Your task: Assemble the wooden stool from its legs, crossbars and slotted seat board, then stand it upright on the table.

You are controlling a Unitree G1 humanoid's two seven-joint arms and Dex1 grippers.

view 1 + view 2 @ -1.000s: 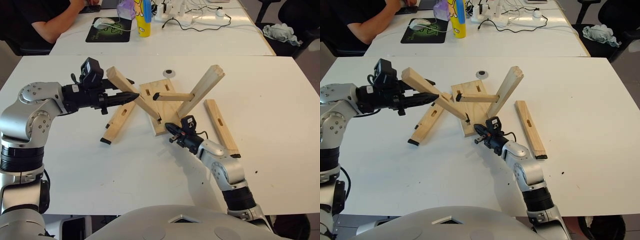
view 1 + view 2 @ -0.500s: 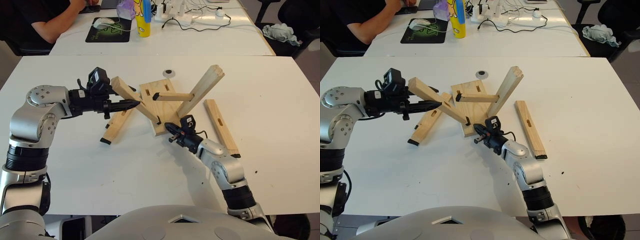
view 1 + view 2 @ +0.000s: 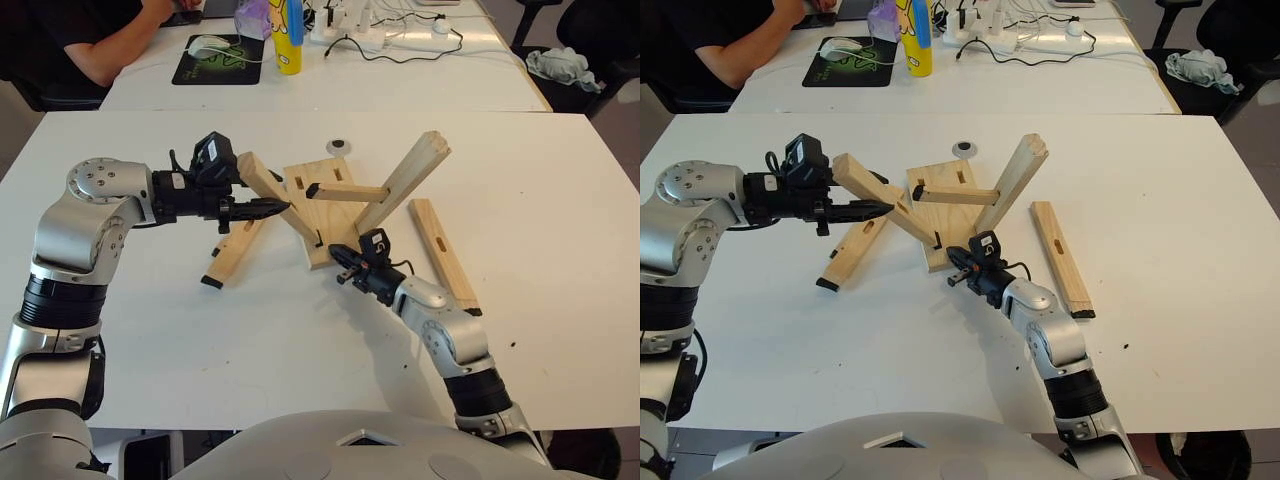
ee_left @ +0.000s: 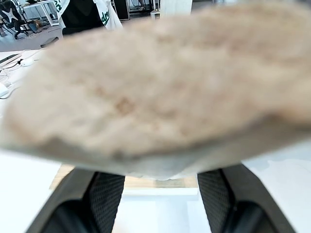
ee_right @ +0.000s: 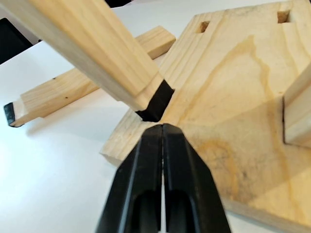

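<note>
The slotted seat board (image 3: 322, 212) lies flat mid-table. Two legs stand slanted in it, the left leg (image 3: 268, 190) and the right leg (image 3: 410, 178), with a crossbar (image 3: 348, 192) between them. My left gripper (image 3: 280, 206) is shut on the left leg (image 4: 155, 82) partway up; its fingers (image 4: 107, 194) straddle the wood, which hides their tips. My right gripper (image 3: 342, 270) rests shut and empty at the board's front corner (image 5: 233, 145), its tip (image 5: 162, 127) just short of the black foot of the left leg (image 5: 154, 102).
One loose leg (image 3: 234, 248) lies left of the board, another (image 3: 442, 252) on its right. A small dark disc (image 3: 338, 147) sits behind the board. The far table carries a yellow bottle (image 3: 288, 40), a mouse pad (image 3: 215, 58) and cables.
My left arm has moved right with the left leg, whose top end has swung toward the board while its foot stayed put. The right arm has kept still.
</note>
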